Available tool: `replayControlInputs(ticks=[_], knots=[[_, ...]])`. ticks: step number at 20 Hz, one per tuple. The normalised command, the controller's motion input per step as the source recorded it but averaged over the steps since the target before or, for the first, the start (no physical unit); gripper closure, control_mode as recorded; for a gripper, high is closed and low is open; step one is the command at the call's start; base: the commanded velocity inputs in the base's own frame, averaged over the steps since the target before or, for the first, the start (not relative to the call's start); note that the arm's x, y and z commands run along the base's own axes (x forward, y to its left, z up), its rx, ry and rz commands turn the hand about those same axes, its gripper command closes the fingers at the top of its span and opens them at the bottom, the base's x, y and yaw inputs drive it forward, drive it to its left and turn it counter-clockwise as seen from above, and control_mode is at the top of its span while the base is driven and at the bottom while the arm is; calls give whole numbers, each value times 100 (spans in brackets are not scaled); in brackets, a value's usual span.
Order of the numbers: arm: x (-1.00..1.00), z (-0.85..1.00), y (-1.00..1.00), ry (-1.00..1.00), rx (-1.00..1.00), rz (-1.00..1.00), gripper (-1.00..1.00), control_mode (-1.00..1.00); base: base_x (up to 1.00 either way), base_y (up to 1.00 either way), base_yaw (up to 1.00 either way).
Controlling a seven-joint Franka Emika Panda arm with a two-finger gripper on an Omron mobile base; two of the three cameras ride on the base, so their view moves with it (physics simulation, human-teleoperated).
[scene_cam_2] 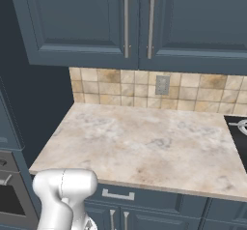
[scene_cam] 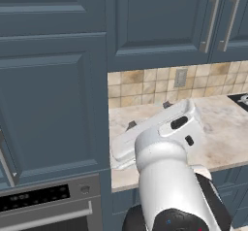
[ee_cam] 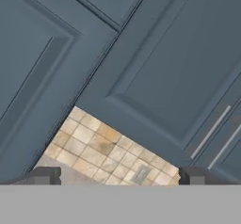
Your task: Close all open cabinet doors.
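Observation:
Two slate-blue upper cabinet doors with slim silver bar handles hang side by side over the counter and look flush with each other. The left one shows again in the left base view as the cabinet door and in the hand view as the cabinet door. A tall panelled cabinet door stands at the left above the oven, and I cannot tell if it is ajar. My gripper hovers over the counter below the upper doors, pointing up at them. It is open and holds nothing, seen also as the gripper.
A marble countertop runs under the upper cabinets, backed by tan tiles with a wall outlet. An oven sits in the tall unit at left. A black cooktop borders the counter's right. Drawers lie below.

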Motion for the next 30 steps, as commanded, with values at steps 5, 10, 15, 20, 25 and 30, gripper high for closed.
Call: replayControlInputs(ticks=[5,10,15,20,25,30], knots=[[-46,10,-94,17,12,-1,-100,-100,0,0,0],[-31,10,-77,20,13,-1,-100,-100,0,0,0],[-11,0,-58,17,10,-1,-100,-100,0,0,0],[-7,0,-44,17,7,-3,-100,-100,0,0,0],[-2,0,-38,14,7,-1,-100,-100,0,0,0],[0,-11,-24,8,12,0,-100,-100,0,0,0]])
